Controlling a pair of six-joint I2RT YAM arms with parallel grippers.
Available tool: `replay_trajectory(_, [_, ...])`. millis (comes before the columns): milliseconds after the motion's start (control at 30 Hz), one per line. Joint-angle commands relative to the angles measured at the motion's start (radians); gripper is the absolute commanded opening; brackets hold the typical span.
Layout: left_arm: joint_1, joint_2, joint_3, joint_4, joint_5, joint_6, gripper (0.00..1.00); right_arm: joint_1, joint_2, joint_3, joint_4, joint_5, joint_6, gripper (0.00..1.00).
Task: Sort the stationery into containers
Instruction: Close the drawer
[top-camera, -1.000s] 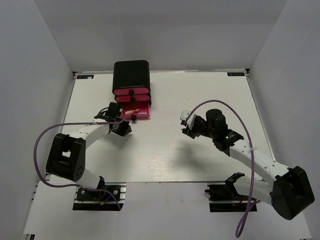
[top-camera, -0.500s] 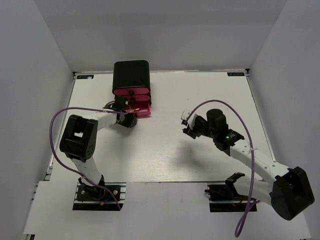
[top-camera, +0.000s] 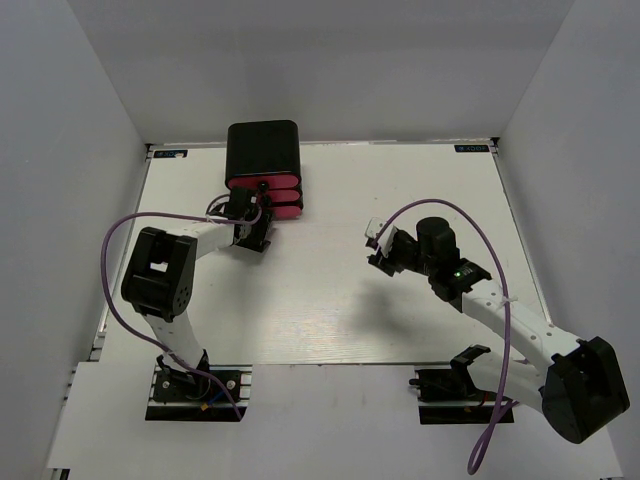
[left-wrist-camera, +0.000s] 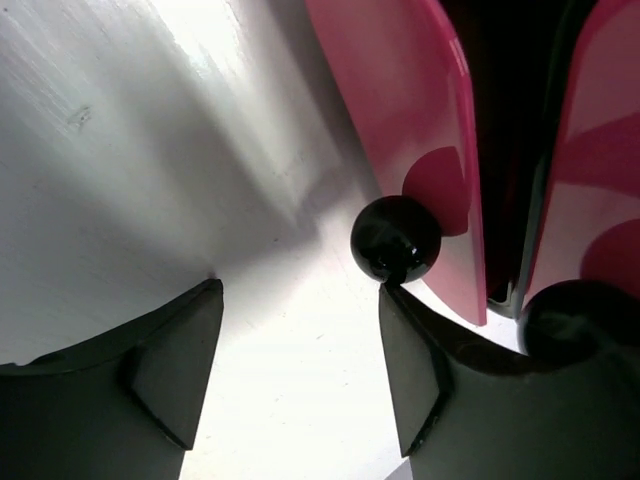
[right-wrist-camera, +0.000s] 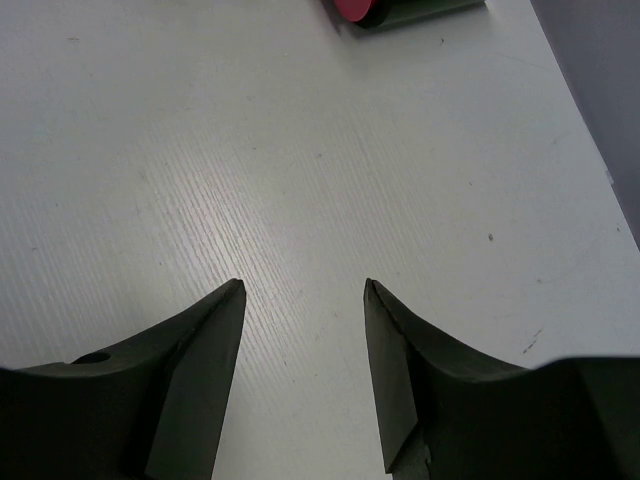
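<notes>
As seen from above, a black rounded box (top-camera: 263, 150) was recorded at the back of the white counter (top-camera: 330, 300), left of centre, with three pink drawers (top-camera: 272, 190) stacked in its near face.

Item: left tool (left-wrist-camera: 298, 300). It was placed directly in front of the drawers, low over the counter. Its jaws were found parted, with only bare counter between them and nothing gripped. The right-hand finger (left-wrist-camera: 410, 380) was noted just beside a round black knob (left-wrist-camera: 395, 238) on one pink drawer front (left-wrist-camera: 400, 100); whether the two touched could not be told. A second knob (left-wrist-camera: 575, 320) was partly seen on the neighbouring drawer front (left-wrist-camera: 590, 180), and a dark gap was observed between the two fronts.

Item: right tool (right-wrist-camera: 303, 290). It was held above the counter on the right of the scene, well apart from the box. Its jaws were found moderately parted, and nothing was held in them.

Item: purple cable (top-camera: 110, 250). It was looped beside the left arm.
</notes>
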Motion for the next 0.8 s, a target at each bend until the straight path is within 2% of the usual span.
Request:
replay_trajectory(0, [0.006,0.021,0.005,-0.023,-0.051,-0.018,0.76,-0.003,-0.013,-0.007,-0.001,-0.011,0.007,0.57])
replay_trajectory(467, [0.006,0.021,0.002,-0.003,-0.042,-0.009,0.90,-0.008,-0.011,-0.007,-0.008,-0.008,0.004,0.57])
replay_trajectory(767, [0.006,0.064,-0.030,0.112,0.025,0.009,0.94,-0.011,-0.017,-0.007,-0.009,-0.006,0.004,0.57])
